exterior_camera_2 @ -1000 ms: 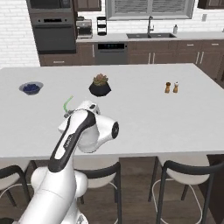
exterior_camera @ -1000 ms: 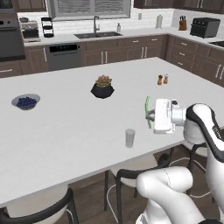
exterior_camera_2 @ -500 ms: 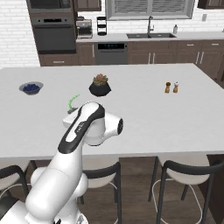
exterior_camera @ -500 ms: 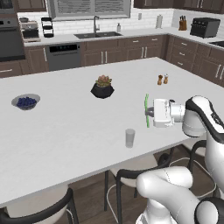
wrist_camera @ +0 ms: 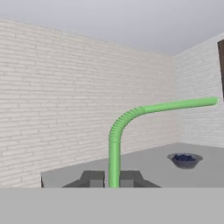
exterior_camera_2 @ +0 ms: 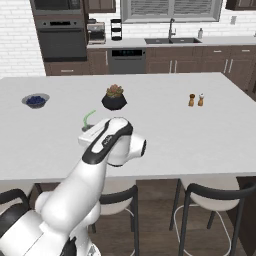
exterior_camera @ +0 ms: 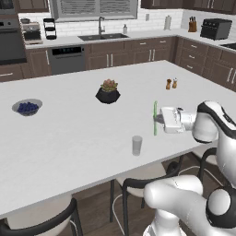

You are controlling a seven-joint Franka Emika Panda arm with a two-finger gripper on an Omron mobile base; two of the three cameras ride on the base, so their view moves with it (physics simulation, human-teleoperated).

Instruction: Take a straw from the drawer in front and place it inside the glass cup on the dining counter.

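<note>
Over the white dining counter (exterior_camera: pixel 69 133) the gripper (exterior_camera: pixel 159 120) is clamped on the green straw (exterior_camera: pixel 155 118) — the fetching looks done — held upright above and to the right of the glass cup (exterior_camera: pixel 137 145), so lowering it in remains.

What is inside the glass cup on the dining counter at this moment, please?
Nothing can be seen inside the cup; it looks empty. The straw is upright in the shut end effector, held above the counter beside the cup.
</note>
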